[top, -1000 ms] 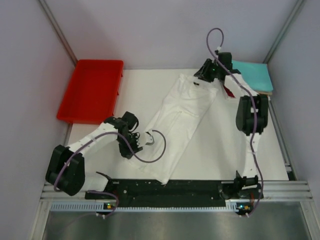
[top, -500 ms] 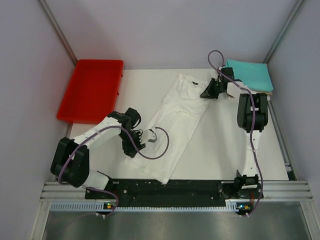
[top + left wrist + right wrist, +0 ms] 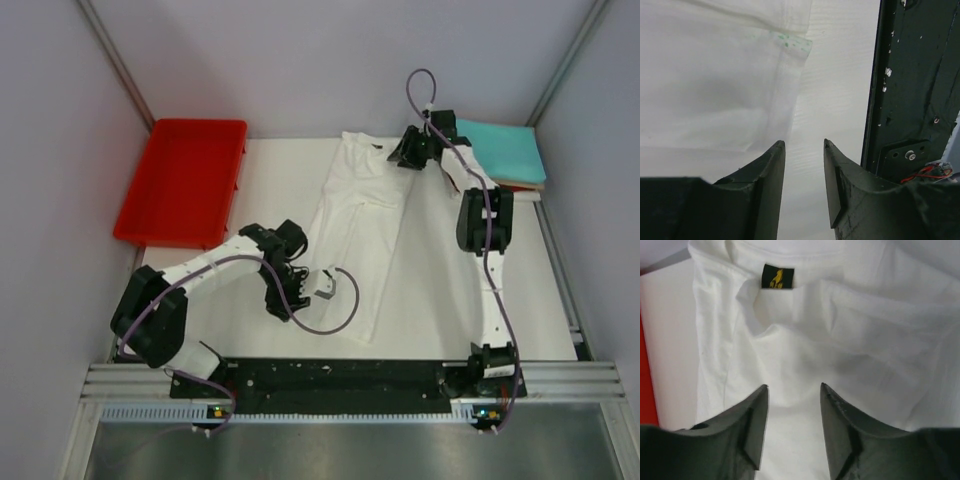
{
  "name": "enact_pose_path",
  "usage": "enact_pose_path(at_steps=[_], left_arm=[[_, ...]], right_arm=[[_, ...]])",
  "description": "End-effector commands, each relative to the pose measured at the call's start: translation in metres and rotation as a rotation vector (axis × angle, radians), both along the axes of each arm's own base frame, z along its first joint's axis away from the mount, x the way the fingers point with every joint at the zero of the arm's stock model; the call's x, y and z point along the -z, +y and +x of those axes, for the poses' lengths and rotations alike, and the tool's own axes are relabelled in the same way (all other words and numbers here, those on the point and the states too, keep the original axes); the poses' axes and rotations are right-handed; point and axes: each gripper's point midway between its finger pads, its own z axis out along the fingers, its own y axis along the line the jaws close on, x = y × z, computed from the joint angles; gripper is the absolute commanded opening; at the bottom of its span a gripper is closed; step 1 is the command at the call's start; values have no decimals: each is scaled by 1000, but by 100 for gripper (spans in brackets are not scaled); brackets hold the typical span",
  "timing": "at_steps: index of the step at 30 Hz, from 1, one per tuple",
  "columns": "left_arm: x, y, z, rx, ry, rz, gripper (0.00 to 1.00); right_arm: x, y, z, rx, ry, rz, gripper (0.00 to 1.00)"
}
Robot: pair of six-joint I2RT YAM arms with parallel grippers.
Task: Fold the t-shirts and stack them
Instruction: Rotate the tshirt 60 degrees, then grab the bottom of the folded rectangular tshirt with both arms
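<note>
Item: white t-shirt [image 3: 358,230], laid flat as a long narrow strip on the table [image 3: 440,270], collar at the far end and hem toward the arm bases. The overhead view alone shows the whole layout. The left gripper [image 3: 300,282] sits at the shirt's near left edge, and the right gripper [image 3: 405,155] is just right of the collar. A red tray [image 3: 183,180] stands well to the left of the shirt. A folded teal t-shirt [image 3: 505,150] lies to the right of the collar, with a thin dark red edge [image 3: 522,186] showing under its near side. A black rail [image 3: 340,375] runs just past the hem. The left arm's purple cable [image 3: 345,305] loops over the shirt's near part and hides some cloth there. The left wrist view adds what the overhead cannot. It shows the left gripper [image 3: 802,144] with its fingers a narrow gap apart and nothing between them, over bare table just beside a seamed shirt edge [image 3: 715,75] that carries a patch of green speckles [image 3: 790,42]. The black rail [image 3: 910,75] fills that view's right side. The right wrist view shows the right gripper [image 3: 793,386] parted moderately with nothing held, above rumpled cloth [image 3: 840,340] just below the collar. The black neck label [image 3: 777,276] bears a small gold mark, which from overhead is only a dark speck [image 3: 377,149].
</note>
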Motion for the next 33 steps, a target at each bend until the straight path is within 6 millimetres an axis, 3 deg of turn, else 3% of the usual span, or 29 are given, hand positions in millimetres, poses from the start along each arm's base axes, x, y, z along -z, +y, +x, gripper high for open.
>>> enact_pose_path(at_steps=[1,2,7,9,12,15,18,21,24,26,30,33], left_arm=[[-8,-11,2,103,-71,-99,42],[-6,-10,3,116,-81,-100,43],[20,5,2,184,-145,-77,50],[29,9,0,206,-162,-70,50],[35,13,-3,245,-178,-77,51],[45,16,5,248,-236,-61,51],[54,21,12,221,-260,-24,50],[61,24,13,201,-267,-4,41],[65,29,6,198,-235,13,12],[65,31,2,193,-216,21,0],[61,30,-10,187,-176,3,0],[56,27,-17,180,-159,-20,0]], right_arm=[[-156,13,-39,-196,-377,-98,55],[-183,13,-57,-227,-452,-112,59],[-224,26,-179,-370,-738,-53,85],[-208,38,-233,-468,-800,-60,94],[-186,52,-300,-622,-850,-136,95],[-152,72,-369,-868,-919,-217,97],[-113,77,-441,-1167,-954,-298,96],[-77,69,-469,-1308,-941,-474,84],[-40,75,-495,-1448,-894,-549,75],[-23,84,-509,-1563,-893,-623,72],[9,93,-512,-1673,-825,-727,66],[22,100,-514,-1723,-818,-737,66]])
